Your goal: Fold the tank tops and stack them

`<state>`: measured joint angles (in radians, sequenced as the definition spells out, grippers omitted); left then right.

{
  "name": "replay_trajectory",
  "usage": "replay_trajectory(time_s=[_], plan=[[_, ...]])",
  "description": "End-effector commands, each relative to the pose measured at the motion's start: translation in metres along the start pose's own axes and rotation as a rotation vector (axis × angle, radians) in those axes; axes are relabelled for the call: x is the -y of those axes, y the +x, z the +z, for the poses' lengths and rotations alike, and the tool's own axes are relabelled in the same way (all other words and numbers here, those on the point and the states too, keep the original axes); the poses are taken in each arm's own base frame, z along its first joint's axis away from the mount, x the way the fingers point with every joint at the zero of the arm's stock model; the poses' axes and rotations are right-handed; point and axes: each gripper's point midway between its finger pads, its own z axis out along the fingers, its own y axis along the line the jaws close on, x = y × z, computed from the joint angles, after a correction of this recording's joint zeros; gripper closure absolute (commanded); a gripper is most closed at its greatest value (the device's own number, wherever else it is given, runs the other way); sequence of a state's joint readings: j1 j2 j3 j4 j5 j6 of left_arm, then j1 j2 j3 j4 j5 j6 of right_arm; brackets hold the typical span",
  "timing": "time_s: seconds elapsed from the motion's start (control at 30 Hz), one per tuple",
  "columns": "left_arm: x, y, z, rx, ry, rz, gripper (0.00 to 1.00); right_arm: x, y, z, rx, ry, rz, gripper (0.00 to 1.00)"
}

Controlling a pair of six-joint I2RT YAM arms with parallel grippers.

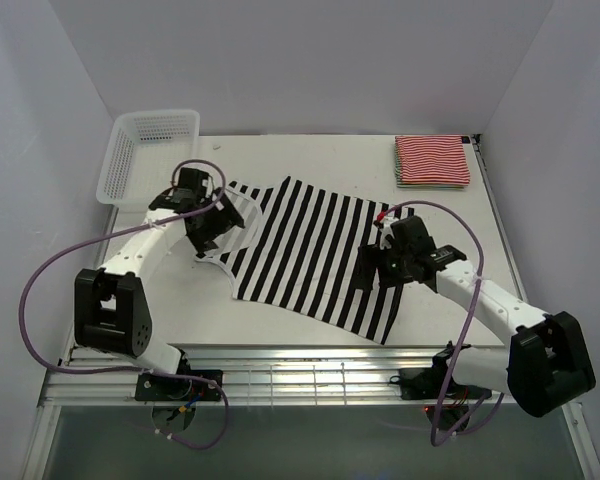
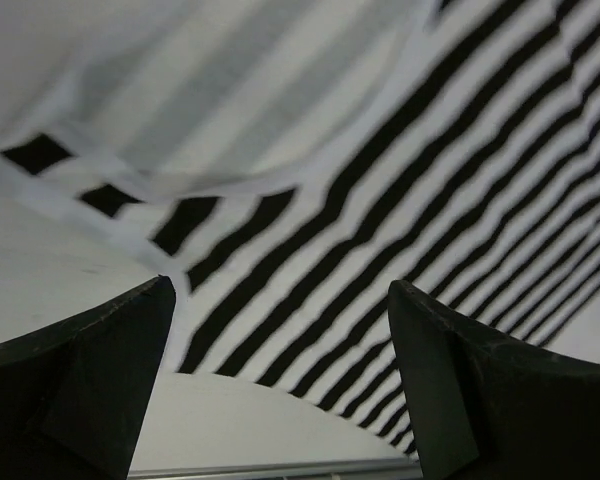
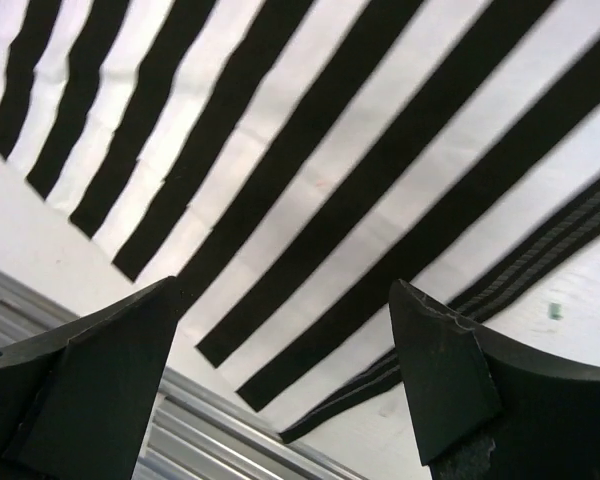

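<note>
The black-and-white tank top (image 1: pixel 310 255) lies spread flat in the middle of the worktop (image 1: pixel 320 160), its broad stripes running roughly from 12 to 6 o'clock, the neckline end toward 9 o'clock and the straight hem toward 3 to 4 o'clock. The left tool (image 1: pixel 208 232) hangs over the neckline end, at the garment's 9 o'clock edge, with its jaws set wide apart and nothing between them. From the left wrist, its dark fingers (image 2: pixel 100 380) frame the white-bound neck opening, where the paler inside of the cloth shows, with bare worktop at 6 o'clock of that view. The right tool (image 1: pixel 375 268) sits over the hem side at about 3 o'clock of the garment, likewise spread wide and holding nothing. The right wrist view shows its fingers (image 3: pixel 450 390) on either side of stripes and a dark hem band, with the metal rail of the worktop's near edge at 7 o'clock. Whether either tool touches the cloth cannot be told. At 1 o'clock on the worktop, well apart from the spread garment, the red-and-white tank top (image 1: pixel 433 155) lies folded into a neat rectangle, and a greenish striped edge under its near side appears to be the green-and-white tank top (image 1: pixel 430 184). A white mesh basket (image 1: pixel 150 150) stands in the 10 o'clock corner, just beyond the left arm.
</note>
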<state>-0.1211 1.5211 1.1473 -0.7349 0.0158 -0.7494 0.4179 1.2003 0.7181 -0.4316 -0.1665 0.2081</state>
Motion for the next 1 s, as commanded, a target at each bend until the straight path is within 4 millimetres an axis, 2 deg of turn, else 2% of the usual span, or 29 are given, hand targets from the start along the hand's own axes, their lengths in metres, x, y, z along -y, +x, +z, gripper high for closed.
replay_trajectory(time_s=[0.0, 0.03, 0.1, 0.23, 0.33, 0.43, 0.47, 0.6, 0.63, 0.67, 0.7, 0.73, 0.83, 0.87, 0.97], plan=[[0.066, 0.043, 0.002, -0.101, 0.252, 0.140, 0.02, -0.028, 0.022, 0.009, -0.053, -0.068, 0.013, 0.10], [0.072, 0.053, 0.006, -0.140, 0.274, 0.153, 0.02, -0.029, 0.026, 0.013, -0.064, -0.069, 0.018, 0.10], [0.075, 0.058, 0.017, -0.160, 0.258, 0.166, 0.02, -0.026, 0.032, 0.022, -0.087, -0.051, 0.035, 0.10], [0.055, 0.059, 0.045, -0.172, 0.137, 0.167, 0.02, -0.006, 0.040, 0.036, -0.155, 0.058, 0.055, 0.10], [0.042, 0.059, 0.056, -0.165, 0.074, 0.177, 0.02, 0.008, 0.047, 0.045, -0.203, 0.103, 0.078, 0.10], [0.029, 0.061, 0.073, -0.183, 0.017, 0.177, 0.02, 0.031, 0.054, 0.050, -0.243, 0.145, 0.141, 0.10], [0.020, 0.066, 0.081, -0.206, -0.015, 0.174, 0.02, 0.043, 0.053, 0.051, -0.245, 0.159, 0.171, 0.10], [0.001, 0.063, 0.093, -0.231, -0.060, 0.134, 0.02, 0.065, 0.051, 0.059, -0.288, 0.183, 0.186, 0.10], [0.000, 0.064, 0.093, -0.239, -0.056, 0.133, 0.02, 0.069, 0.040, 0.061, -0.269, 0.183, 0.189, 0.10], [0.000, 0.064, 0.093, -0.240, -0.049, 0.138, 0.02, 0.075, 0.041, 0.065, -0.287, 0.188, 0.188, 0.10], [0.003, 0.066, 0.091, -0.252, -0.028, 0.140, 0.02, 0.078, 0.037, 0.067, -0.288, 0.191, 0.197, 0.10], [0.007, 0.067, 0.089, -0.261, -0.005, 0.143, 0.02, 0.084, 0.022, 0.069, -0.261, 0.195, 0.203, 0.10], [0.022, 0.074, 0.081, -0.298, 0.087, 0.154, 0.02, 0.101, 0.010, 0.072, -0.257, 0.218, 0.219, 0.10], [0.025, 0.076, 0.079, -0.304, 0.105, 0.156, 0.02, 0.102, -0.002, 0.072, -0.240, 0.217, 0.213, 0.10], [0.036, 0.077, 0.069, -0.311, 0.160, 0.174, 0.02, 0.100, -0.012, 0.066, -0.231, 0.205, 0.187, 0.10]])
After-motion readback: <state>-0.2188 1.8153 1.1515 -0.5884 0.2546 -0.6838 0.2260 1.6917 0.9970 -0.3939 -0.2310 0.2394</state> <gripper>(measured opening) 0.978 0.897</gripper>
